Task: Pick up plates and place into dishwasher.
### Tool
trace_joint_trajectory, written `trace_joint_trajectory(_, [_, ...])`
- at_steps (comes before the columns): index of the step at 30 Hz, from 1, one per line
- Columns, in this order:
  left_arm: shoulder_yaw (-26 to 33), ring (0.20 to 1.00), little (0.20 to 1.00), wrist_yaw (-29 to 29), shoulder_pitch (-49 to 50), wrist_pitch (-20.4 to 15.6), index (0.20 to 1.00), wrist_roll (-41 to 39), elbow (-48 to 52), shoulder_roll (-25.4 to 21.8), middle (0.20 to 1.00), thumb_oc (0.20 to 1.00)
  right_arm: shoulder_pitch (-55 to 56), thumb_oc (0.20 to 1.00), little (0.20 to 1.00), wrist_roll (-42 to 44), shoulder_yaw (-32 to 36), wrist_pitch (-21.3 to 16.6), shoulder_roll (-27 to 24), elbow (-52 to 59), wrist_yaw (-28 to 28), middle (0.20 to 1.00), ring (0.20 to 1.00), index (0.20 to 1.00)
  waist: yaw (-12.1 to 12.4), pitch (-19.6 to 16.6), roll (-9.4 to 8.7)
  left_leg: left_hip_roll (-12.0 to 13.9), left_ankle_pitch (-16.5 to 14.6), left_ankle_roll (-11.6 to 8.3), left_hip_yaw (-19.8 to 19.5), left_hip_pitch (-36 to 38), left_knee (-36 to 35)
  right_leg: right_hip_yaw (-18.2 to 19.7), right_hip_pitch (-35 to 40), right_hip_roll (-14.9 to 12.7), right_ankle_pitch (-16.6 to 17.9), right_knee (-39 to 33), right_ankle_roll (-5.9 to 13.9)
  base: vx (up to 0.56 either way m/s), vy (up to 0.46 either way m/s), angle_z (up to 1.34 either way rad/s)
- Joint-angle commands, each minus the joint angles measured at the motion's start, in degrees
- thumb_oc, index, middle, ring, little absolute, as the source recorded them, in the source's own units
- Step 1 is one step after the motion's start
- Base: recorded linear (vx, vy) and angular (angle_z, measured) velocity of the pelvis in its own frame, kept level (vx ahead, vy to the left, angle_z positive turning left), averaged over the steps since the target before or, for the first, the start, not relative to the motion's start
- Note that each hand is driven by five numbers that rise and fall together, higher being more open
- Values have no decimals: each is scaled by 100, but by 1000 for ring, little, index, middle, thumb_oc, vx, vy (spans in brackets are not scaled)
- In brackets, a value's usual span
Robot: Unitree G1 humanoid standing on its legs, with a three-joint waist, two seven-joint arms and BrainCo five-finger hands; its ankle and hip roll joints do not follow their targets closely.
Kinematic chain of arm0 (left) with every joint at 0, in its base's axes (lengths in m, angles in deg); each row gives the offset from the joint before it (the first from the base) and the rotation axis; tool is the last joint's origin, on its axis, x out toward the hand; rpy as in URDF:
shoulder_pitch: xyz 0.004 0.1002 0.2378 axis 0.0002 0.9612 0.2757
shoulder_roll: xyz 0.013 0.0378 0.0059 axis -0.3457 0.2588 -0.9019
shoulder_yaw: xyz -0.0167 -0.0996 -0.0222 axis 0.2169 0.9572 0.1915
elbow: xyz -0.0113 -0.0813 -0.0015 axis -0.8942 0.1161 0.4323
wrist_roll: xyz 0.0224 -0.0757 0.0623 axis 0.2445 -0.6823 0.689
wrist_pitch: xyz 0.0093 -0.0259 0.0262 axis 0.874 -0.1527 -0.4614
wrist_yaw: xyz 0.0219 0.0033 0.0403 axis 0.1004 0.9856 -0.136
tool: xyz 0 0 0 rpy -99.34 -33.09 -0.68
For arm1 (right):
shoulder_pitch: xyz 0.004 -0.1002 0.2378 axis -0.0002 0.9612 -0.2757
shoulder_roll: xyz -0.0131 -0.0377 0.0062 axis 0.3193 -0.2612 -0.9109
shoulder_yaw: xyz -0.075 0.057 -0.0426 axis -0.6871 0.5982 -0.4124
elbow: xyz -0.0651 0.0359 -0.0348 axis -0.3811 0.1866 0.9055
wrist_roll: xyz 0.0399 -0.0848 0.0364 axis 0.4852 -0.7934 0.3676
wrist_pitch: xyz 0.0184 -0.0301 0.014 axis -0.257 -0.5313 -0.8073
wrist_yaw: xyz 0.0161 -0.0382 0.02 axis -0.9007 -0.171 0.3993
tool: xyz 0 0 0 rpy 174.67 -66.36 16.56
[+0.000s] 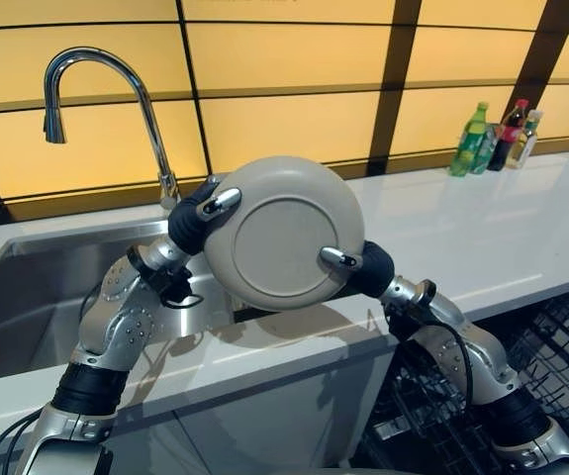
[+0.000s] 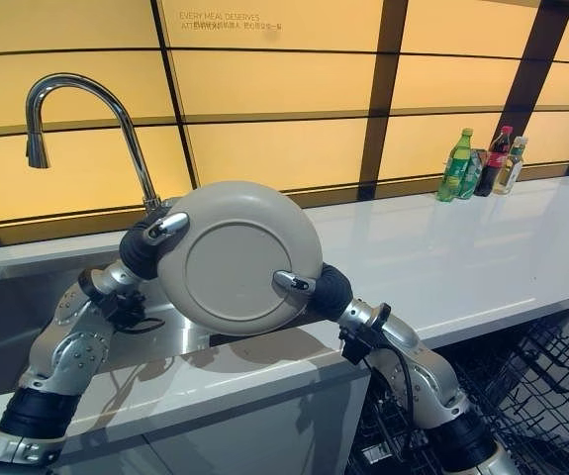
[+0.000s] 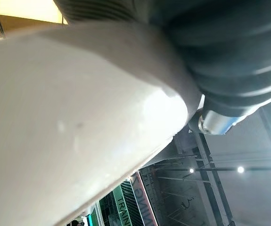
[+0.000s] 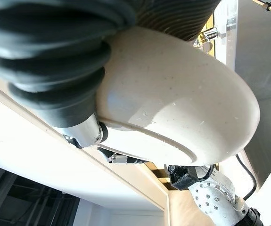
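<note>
Fingers of left hand (image 1: pixel 197 220) and right hand (image 1: pixel 363 267) clamp the plate (image 1: pixel 282 230) rim at ten and four o'clock. Judged rigid, glazed-slippery, breakable; opposed rim holds suit it.

A kitchen: a steel sink (image 1: pixel 37 287) with a gooseneck faucet (image 1: pixel 96 94) at ten o'clock, white countertop (image 1: pixel 482 237), dishwasher rack (image 1: pixel 561 346) at four o'clock, drink bottles (image 1: pixel 492 137) at two.

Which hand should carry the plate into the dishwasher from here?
Right, probably. Both hands grip the plate: left hand at its upper rim over the sink, right hand at its lower rim, above the dishwasher rack at the robot's right.
</note>
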Motion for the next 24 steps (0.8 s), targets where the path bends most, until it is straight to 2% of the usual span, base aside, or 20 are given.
trace_joint_trajectory(1, [-430,1000,1000,551,-583,-238,1000,258,-160,-121,1000,1000,-658,200,200,-88,206,-187,66,308,118,200,200,200,-137,-135,-86,-489,225,478,-102,-542,8,-422,426,207,-599,91,-221,0,0,0])
trace_joint_trajectory(3, [-177,1000,1000,1221,-503,-463,1000,182,-230,-186,1000,1000,-603,200,200,-165,455,-312,-77,313,358,200,200,200,-153,-145,-90,-476,224,480,-83,-547,8,-427,427,214,-611,95,-223,0,0,0])
trace_joint_trajectory(8, [376,1000,1000,2055,-296,-986,1000,359,-268,-93,1000,1000,-637,200,200,-549,1082,-634,-261,198,747,200,200,200,-184,-137,-108,-447,224,467,-72,-565,8,-434,405,227,-631,127,-237,0,0,0])
trace_joint_trajectory(10, [562,1000,1000,2367,-233,-1093,1000,431,-256,-81,1000,1000,-658,200,200,-656,1344,-734,-376,167,938,200,200,200,-203,-137,-121,-446,223,462,-71,-573,8,-420,399,239,-640,128,-245,0,0,0])
trace_joint_trajectory(14, [887,1000,1000,2620,-96,-1230,1000,415,-258,-91,1000,1000,-573,200,200,-822,1817,-927,-595,111,1148,200,200,200,-268,-126,-136,-428,212,455,-44,-581,8,-355,381,254,-647,121,-254,0,0,0])
trace_joint_trajectory(18, [1206,1000,1000,2646,137,-1410,1000,341,-234,-76,1000,1000,-224,200,200,-1042,2333,-1183,-742,89,1292,200,200,200,-354,-108,-147,-402,207,447,18,-594,8,-284,364,265,-634,96,-253,-4,1,-5])
trace_joint_trajectory(24, [1471,1000,1000,2673,397,-1475,1000,434,-184,-137,1000,1000,286,200,200,-1409,2978,-1438,-979,-31,1567,200,200,200,-477,-81,-172,-364,208,431,148,-611,8,-169,312,287,-590,71,-244,4,-10,-9])
